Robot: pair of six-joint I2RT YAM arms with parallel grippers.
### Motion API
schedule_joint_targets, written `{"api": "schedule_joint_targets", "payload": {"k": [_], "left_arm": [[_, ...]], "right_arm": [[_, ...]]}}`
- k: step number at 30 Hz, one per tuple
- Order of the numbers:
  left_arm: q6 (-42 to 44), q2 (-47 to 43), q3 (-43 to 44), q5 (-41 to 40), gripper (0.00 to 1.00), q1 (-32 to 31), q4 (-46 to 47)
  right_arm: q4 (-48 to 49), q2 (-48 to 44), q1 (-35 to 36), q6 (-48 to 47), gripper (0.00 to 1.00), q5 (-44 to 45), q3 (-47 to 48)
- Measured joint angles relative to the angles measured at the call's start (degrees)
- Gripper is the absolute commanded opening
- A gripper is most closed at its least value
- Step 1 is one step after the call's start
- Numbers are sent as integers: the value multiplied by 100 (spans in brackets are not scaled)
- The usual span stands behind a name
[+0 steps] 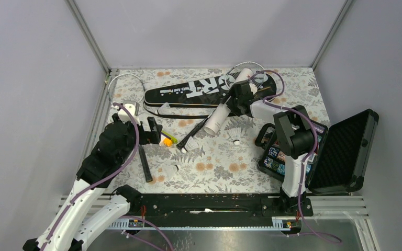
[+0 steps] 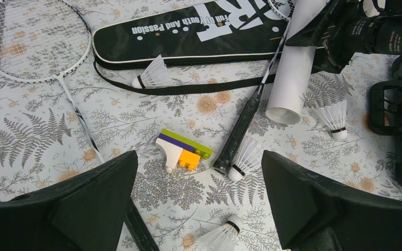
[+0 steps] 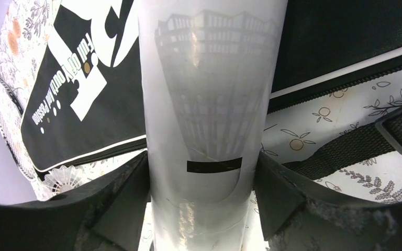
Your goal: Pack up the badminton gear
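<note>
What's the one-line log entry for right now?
right gripper: closing on white tube across SPORT bag | left gripper: open, empty | shuttlecocks: loose on table | rackets: outside bag

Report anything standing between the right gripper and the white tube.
Nothing visible does. The right gripper straddles the white tube, with its fingers against the tube's two sides. The black bag lies beneath the tube, not between.
</note>
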Motion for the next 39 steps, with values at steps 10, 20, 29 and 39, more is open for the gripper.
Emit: {"api": "schedule_joint_targets", "payload": {"k": [10, 20, 29, 39], "left_arm": [[24, 0, -2, 13, 94, 0, 4], [-426, 85, 136, 317, 92, 0, -105], [-1248, 223, 796, 1075, 99, 0, -15], [-1919, 828, 951, 2291, 99, 0, 791]], "right_arm": [[179, -227, -2, -199, 49, -120, -326], [557, -1646, -26, -527, 49, -811, -1169], [874, -3901, 142, -826, 49, -1351, -2483], [713, -6144, 1714, -739, 47, -1134, -3790]]}}
